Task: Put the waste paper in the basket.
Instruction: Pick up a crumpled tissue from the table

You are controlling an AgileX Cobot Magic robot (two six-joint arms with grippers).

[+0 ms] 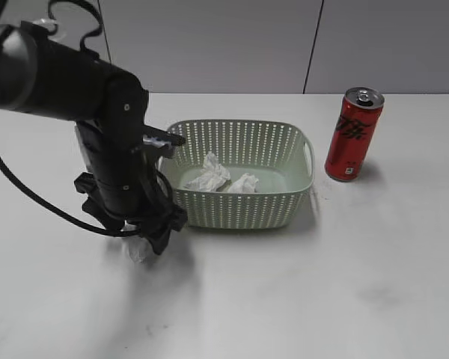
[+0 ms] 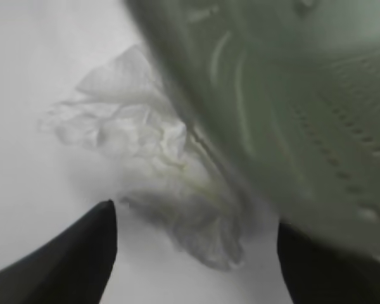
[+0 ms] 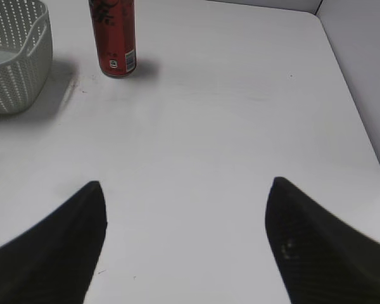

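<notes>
The pale green basket (image 1: 295, 187) stands mid-table and holds two white waste paper wads (image 1: 209, 173) (image 1: 243, 183). A third wad (image 1: 138, 250) lies on the table by the basket's front left corner. In the left wrist view this wad (image 2: 145, 158) lies against the basket wall (image 2: 304, 95). My left gripper (image 2: 193, 244) is open just above it, fingers either side, not touching. My right gripper (image 3: 187, 221) is open and empty over bare table; the right arm does not show in the exterior view.
A red drinks can (image 1: 353, 134) stands upright to the right of the basket; it also shows in the right wrist view (image 3: 114, 38) beside the basket (image 3: 16, 69). The table's right edge meets a wall (image 3: 361, 76).
</notes>
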